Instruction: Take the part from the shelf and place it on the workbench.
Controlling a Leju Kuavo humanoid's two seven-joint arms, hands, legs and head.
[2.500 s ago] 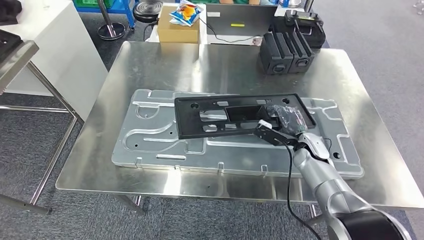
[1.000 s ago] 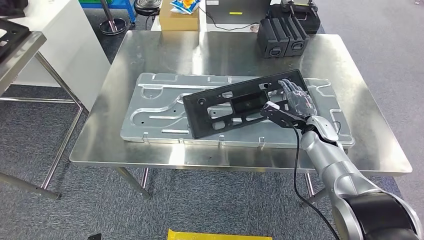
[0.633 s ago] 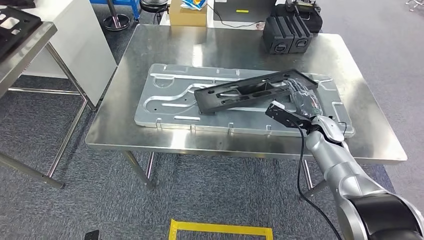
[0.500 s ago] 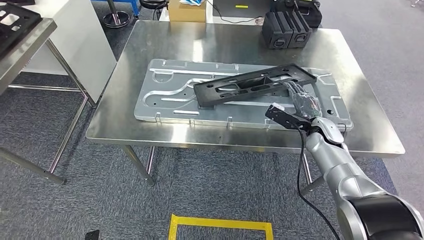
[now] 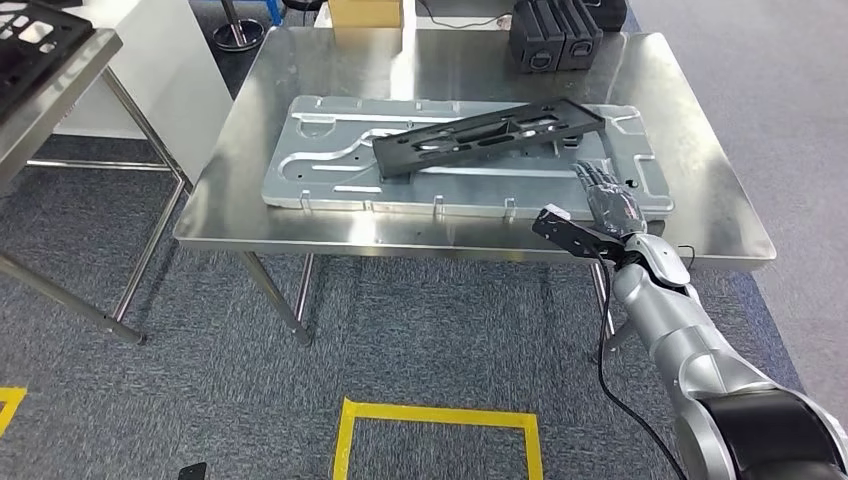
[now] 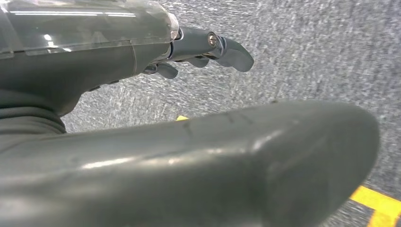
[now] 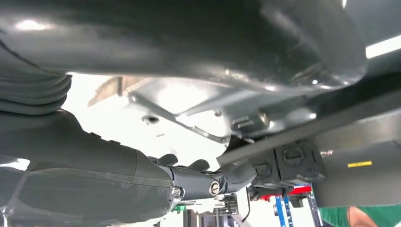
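While resting on tray (image 5: 300, 185), part (image 5: 488, 133), robot hand (image 5: 608, 204) apart

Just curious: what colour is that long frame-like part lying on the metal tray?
Black; the part shows best in the head view.

Grey carpet floor (image 5: 430, 340) with yellow tape lines (image 5: 440, 420). Steel desk (image 5: 720, 200) on thin legs. White cabinet (image 5: 160, 60) at left. Cardboard box (image 5: 365, 12) behind desk.

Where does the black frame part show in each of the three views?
Head view: the black frame part lies across the silver metal panel on the workbench.
Right wrist view: the part is a dark bar.
Left wrist view: not in it.
Shared landmark: the silver metal panel.
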